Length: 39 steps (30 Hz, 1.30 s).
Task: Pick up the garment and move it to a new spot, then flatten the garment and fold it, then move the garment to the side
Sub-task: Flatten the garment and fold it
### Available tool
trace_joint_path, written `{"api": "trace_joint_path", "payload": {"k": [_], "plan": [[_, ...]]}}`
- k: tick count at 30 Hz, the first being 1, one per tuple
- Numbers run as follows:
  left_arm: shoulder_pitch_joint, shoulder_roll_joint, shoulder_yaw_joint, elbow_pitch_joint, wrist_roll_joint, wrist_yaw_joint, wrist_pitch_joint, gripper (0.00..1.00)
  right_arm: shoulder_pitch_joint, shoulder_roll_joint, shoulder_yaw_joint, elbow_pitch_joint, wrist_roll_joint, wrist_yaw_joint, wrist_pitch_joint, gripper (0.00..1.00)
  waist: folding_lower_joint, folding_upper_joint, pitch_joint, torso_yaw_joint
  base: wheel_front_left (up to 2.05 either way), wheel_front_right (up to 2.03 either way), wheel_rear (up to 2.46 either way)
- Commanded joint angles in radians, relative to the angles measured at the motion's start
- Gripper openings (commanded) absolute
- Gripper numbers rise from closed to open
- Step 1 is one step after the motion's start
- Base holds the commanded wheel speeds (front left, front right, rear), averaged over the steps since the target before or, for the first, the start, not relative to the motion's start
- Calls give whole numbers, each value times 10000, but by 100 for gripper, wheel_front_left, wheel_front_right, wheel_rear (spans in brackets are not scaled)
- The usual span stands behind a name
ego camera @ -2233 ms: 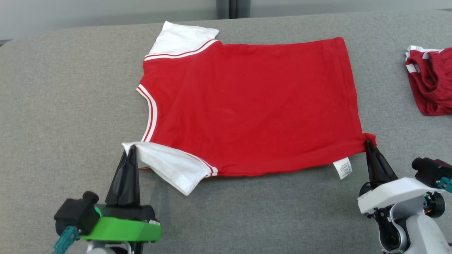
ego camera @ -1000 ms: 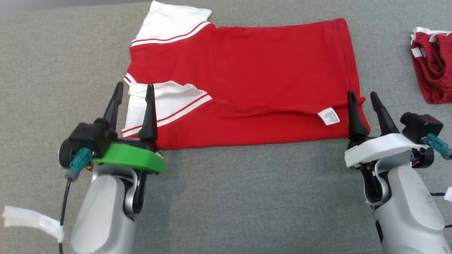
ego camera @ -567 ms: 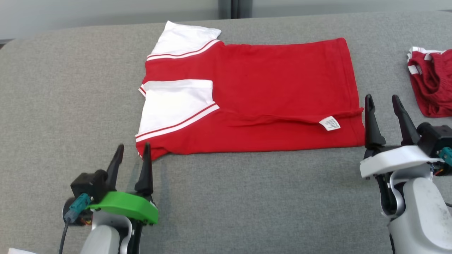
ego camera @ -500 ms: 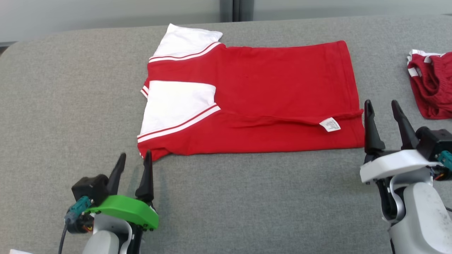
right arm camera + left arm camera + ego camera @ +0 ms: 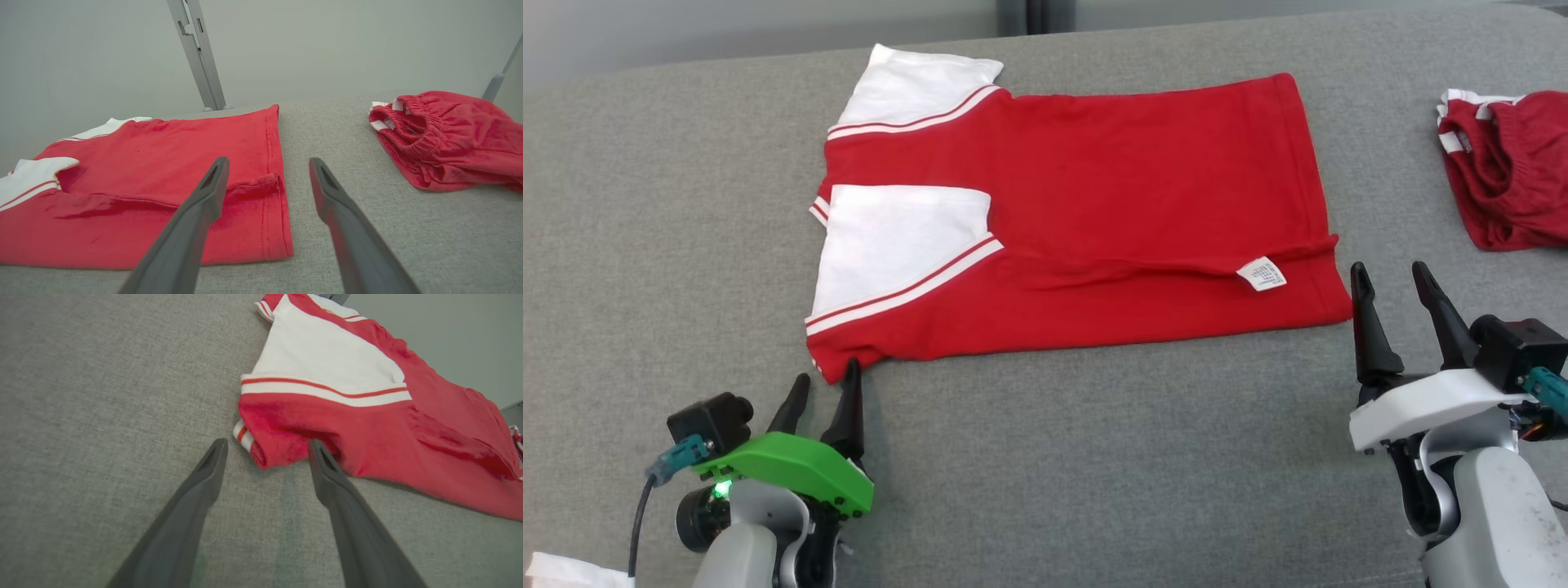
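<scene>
Nearest the robot, the left gripper (image 5: 827, 371) stands with its fingers spread and nothing between them, low over the grey padded table (image 5: 1045, 465). Its inner fingertip reaches the near left corner of the red T-shirt (image 5: 1094, 171), though whether it touches the cloth I cannot tell. The right gripper (image 5: 1387, 268) is likewise spread and empty, just beside the shirt's near right corner and off the hem.

The T-shirt lies flat across the middle of the table, collar end to the robot's left and hem to the right. Its near long edge is folded over onto the body, leaving a soft ridge that runs the shirt's length. The near sleeve (image 5: 898, 237) (white, edged with a red-and-white stripe) lies folded inward on the red cloth. A small white care label (image 5: 1262, 273) shows along the ridge near the hem. The far sleeve (image 5: 915, 86) spreads outward at the back left.

Well apart to the right lie crumpled red shorts (image 5: 1507, 184) with white trim. Behind the table stands a grey metal post (image 5: 198, 53).
</scene>
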<state>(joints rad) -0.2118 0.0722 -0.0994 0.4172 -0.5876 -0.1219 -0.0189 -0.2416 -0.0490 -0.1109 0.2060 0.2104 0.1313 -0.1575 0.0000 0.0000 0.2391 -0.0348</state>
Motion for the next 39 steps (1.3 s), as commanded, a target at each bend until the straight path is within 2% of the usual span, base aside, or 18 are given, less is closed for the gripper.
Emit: {"api": "trace_joint_path", "payload": {"k": [1,3,4,5,6,10,11,15,23,24,25,27,28,33,39], "plan": [[-220,-25,65,103,-138,43,37,100,46,-33,20,-7,33,-13,59,100,0,0,263,-242,0,0,0],[-381,-36,93,255,-295,26,99,100,12,-33,24,47,42,-13,126,100,0,0,361,-307,0,0,0],[-445,-40,84,305,-361,17,139,97,4,-35,23,85,44,-13,156,100,0,0,393,-324,0,0,0],[-517,-48,84,345,-472,3,139,76,-7,-33,32,149,52,-13,186,100,0,0,428,-340,0,0,0],[-558,-60,94,372,-567,-8,117,49,-30,-33,31,220,82,-13,228,100,0,0,450,-346,0,0,0],[-737,-71,96,409,-711,-35,-126,5,-232,-33,-8,666,169,-13,327,100,0,0,532,-321,0,0,0],[-788,-61,113,383,-741,-43,-240,0,-315,-35,-41,837,184,-13,342,100,0,0,550,-295,0,0,0],[-1003,4,72,184,-627,-68,-803,0,-754,-33,-104,1618,42,-13,475,100,0,0,619,-136,0,0,0],[-1183,40,-365,-158,-611,-85,-1216,0,-1513,-33,112,3319,167,-13,850,100,0,0,627,208,0,0,0],[-1170,49,-420,-227,-628,-89,-1264,0,-1578,-33,131,3494,314,-13,873,63,0,0,615,234,0,0,0],[-1153,62,-452,-282,-659,-92,-1304,0,-1620,-33,169,3613,373,-12,903,36,0,0,603,249,0,0,0],[-1101,129,-528,-437,-657,-95,-1384,0,-1739,-24,235,3854,546,-12,919,8,0,0,561,268,0,0,0],[-1063,172,-542,-485,-687,-97,-1416,0,-1817,-23,242,3945,607,-10,909,0,0,0,535,269,0,0,0],[-889,406,-643,-841,-707,-93,-1502,0,-2201,-39,137,3965,797,-10,728,0,0,0,350,224,0,0,0],[-462,779,-812,-1545,-570,-60,-1266,0,-2168,-38,-16,3076,900,-10,920,0,0,0,-21,132,0,0,0]]}}
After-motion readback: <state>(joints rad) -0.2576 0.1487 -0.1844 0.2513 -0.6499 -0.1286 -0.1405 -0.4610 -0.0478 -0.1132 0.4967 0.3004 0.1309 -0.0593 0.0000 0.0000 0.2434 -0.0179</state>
